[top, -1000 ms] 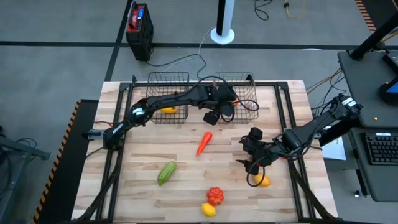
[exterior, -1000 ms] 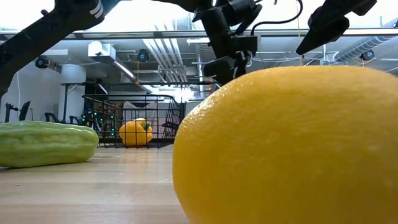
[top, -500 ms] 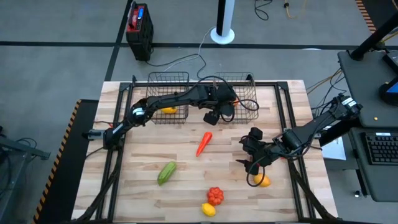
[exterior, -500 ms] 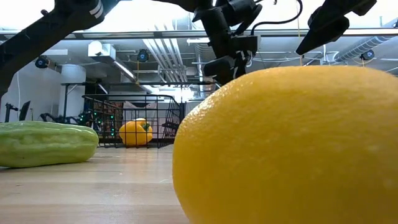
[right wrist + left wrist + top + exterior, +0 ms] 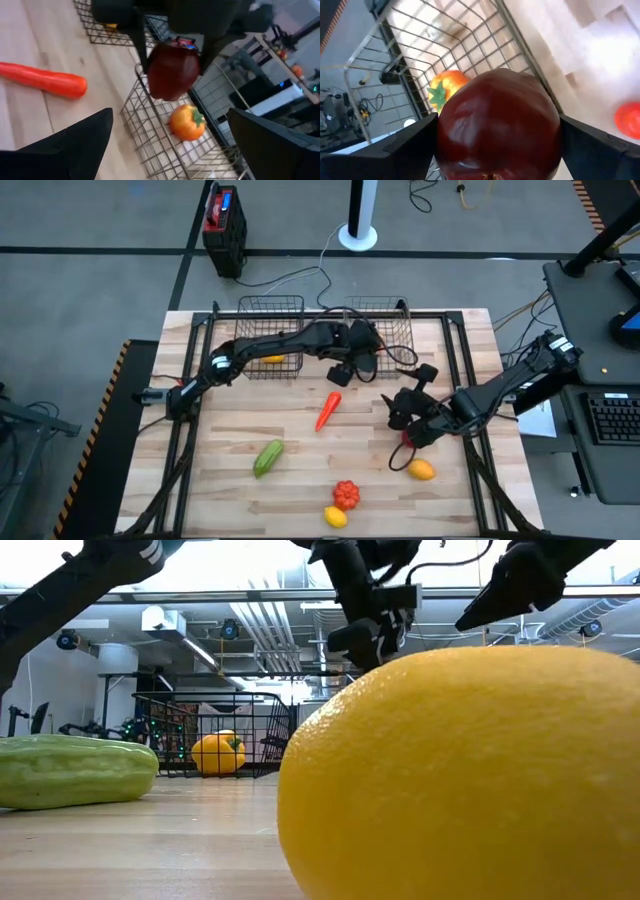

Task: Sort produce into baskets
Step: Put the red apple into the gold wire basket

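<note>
Looking down from the high view, the left gripper (image 5: 352,352) hangs at the near edge of the right-hand wire basket (image 5: 392,312), but it should meet the right gripper before letting go. Its wrist view shows both fingers (image 5: 395,150) pinching a dark red apple (image 5: 497,122) above an orange tomato (image 5: 447,85). Across the right wrist view, the right gripper (image 5: 170,150), spread wide and empty, should move in and take the apple.

A dark red apple (image 5: 497,125) gleams above a black wire basket (image 5: 165,145) holding an orange tomato (image 5: 186,122) with a green stalk, beside a red-orange carrot (image 5: 45,80) on the pale wood table (image 5: 300,480).
</note>
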